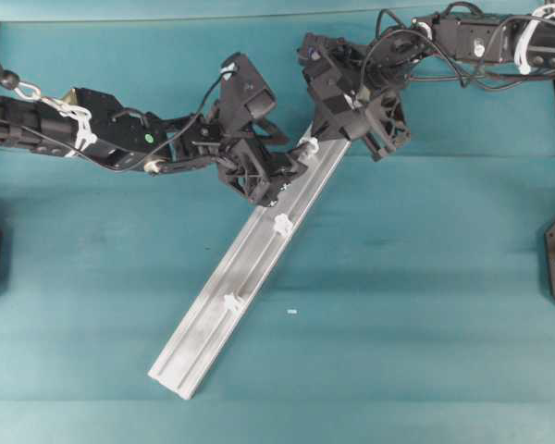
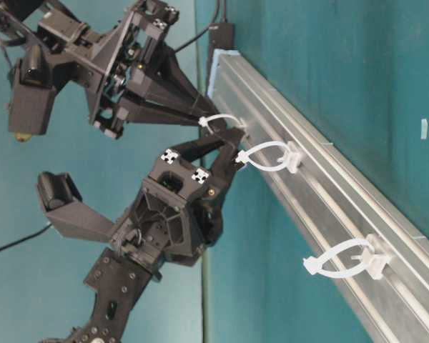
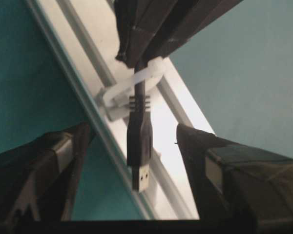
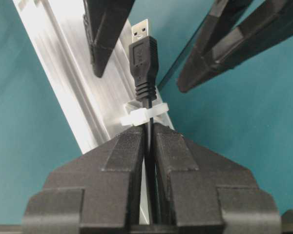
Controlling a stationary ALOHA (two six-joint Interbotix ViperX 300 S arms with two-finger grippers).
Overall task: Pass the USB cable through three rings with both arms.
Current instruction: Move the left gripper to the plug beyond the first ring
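While both arms crowd the upper end of the silver rail (image 1: 250, 268), the overhead view leaves the rest of the teal table (image 1: 425, 305) wide and bare, with only a small white scrap (image 1: 291, 312) lying right of the rail. The rail runs diagonally from upper right to lower left, its lower end well short of the table's near edge. The left gripper (image 1: 291, 162) and right gripper (image 1: 326, 129) meet at the first ring (image 1: 311, 144); the middle ring (image 1: 282, 223) and last ring (image 1: 230, 302) stand free, well apart down the rail.

From table level, the rail's long edge recedes toward a black hub (image 2: 222, 32) at its far end. The right gripper (image 2: 201, 121) touches the first ring (image 2: 225, 121); the left gripper (image 2: 232, 146) sits at the same ring. The nearest ring (image 2: 343, 263) hangs clear.

At the left wrist, the left gripper (image 3: 136, 141) stands wide, its fingers (image 3: 63, 161) flanking the USB cable (image 3: 139, 141) without touching. The plug has come through the ring (image 3: 136, 80) and hangs over the rail's edge.

At the right wrist, the right gripper (image 4: 149, 134) is clamped narrow on the cord of the USB cable (image 4: 145, 58), just behind the ring (image 4: 144, 114), the plug pointing between the left fingers (image 4: 105, 34).
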